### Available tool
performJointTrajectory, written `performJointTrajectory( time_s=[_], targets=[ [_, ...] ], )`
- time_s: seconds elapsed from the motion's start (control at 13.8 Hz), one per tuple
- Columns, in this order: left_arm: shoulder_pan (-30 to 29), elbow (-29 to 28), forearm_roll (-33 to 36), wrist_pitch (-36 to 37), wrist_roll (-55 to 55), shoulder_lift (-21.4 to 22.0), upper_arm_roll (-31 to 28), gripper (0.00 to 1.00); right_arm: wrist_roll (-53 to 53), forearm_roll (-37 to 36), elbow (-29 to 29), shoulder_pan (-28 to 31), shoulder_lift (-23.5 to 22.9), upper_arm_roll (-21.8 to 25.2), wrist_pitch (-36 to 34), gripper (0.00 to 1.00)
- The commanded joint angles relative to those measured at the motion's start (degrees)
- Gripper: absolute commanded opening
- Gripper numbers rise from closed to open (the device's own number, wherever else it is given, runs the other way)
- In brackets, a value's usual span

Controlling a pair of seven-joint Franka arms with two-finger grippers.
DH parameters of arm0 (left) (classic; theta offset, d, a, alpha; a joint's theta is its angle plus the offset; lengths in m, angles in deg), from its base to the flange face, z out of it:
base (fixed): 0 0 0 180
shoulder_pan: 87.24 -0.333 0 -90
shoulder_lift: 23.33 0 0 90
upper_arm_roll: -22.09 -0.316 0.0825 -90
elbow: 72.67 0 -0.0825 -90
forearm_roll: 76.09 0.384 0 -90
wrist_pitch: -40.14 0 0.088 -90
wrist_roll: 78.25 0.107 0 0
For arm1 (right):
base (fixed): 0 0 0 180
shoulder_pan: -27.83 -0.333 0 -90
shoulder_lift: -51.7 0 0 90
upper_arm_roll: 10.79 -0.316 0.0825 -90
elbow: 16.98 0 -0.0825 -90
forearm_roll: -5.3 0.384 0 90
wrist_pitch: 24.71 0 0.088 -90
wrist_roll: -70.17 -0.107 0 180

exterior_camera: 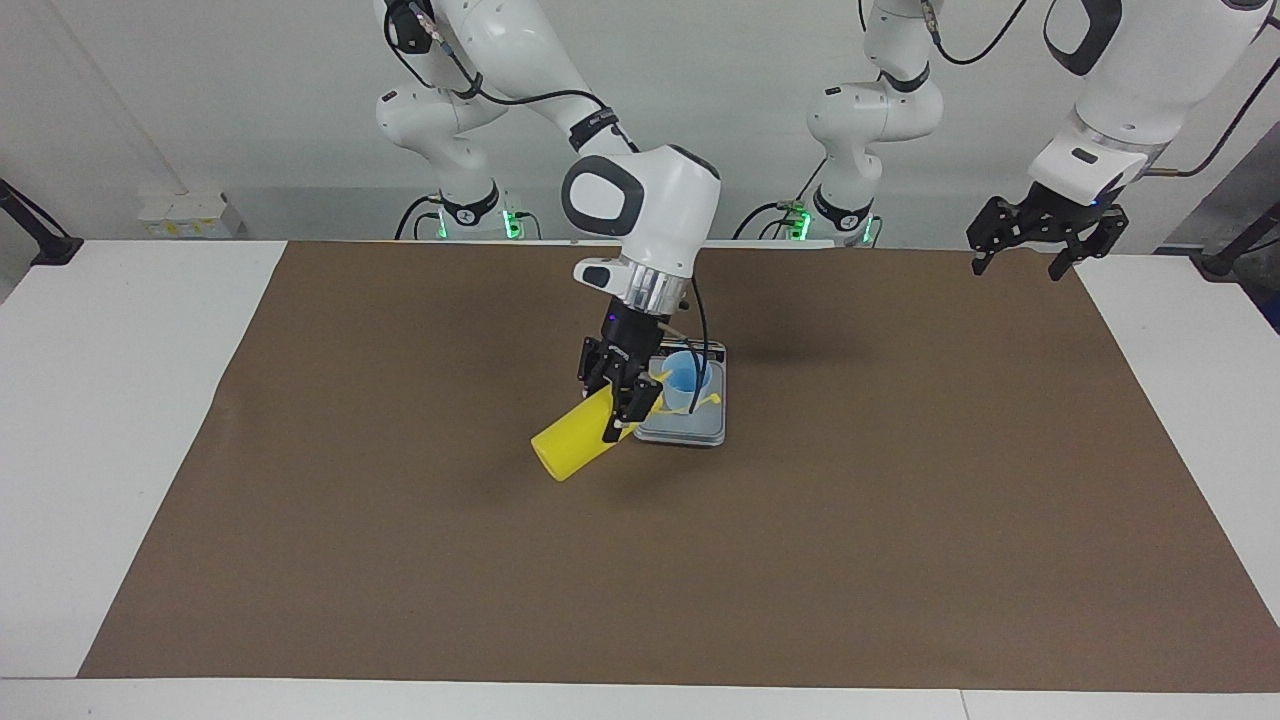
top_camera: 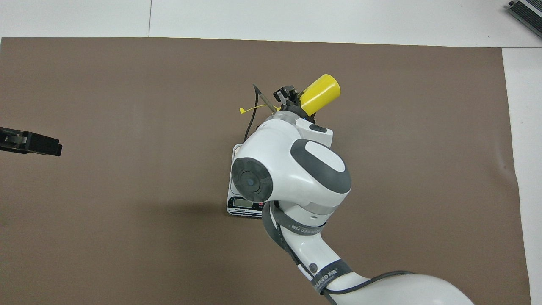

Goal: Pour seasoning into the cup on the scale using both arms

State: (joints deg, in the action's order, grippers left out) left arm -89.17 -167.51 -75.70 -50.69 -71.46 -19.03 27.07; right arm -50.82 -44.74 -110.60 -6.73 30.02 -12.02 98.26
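Right claw: we have it clamped on the seasoning bottle, tilted, nozzle toward the cup on the scale, mid-tabletop. We judge: bring the nozzle over the rim before tipping further, squeeze gently. Left claw: spread wide, empty, waiting over the tabletop's corner by its base.

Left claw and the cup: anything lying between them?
Nothing: in the facing view, only bare brown mat lies between the waiting, open left claw and the cup on the scale.
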Motion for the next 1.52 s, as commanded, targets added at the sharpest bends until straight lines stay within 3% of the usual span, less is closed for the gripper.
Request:
performJointTrajectory(
  time_s=[0.0, 0.43, 0.72, 1.44],
  targets=[
    [-0.2, -1.9, -0.7, -0.7, 0.3, 1.7, -0.1, 1.0, -4.6, -7.4, 0.7, -3.7, -2.0, 0.2, -4.1, 0.0],
    [-0.2, -1.9, -0.7, -0.7, 0.3, 1.8, -0.2, 1.0, -7.5, -15.1, -0.1, -5.3, -4.2, 0.1, -4.8, 0.0],
    [-0.1, -1.9, -0.7, -0.7, 0.2, 1.8, -0.1, 1.0, -7.4, -19.9, -3.9, -5.7, -3.5, 0.1, -4.4, 0.0],
    [-0.1, -1.9, -0.7, -0.7, 0.3, 1.8, -0.2, 1.0, -6.3, -19.4, -4.2, -5.7, -2.8, -1.7, -4.3, 0.0]
  ],
)
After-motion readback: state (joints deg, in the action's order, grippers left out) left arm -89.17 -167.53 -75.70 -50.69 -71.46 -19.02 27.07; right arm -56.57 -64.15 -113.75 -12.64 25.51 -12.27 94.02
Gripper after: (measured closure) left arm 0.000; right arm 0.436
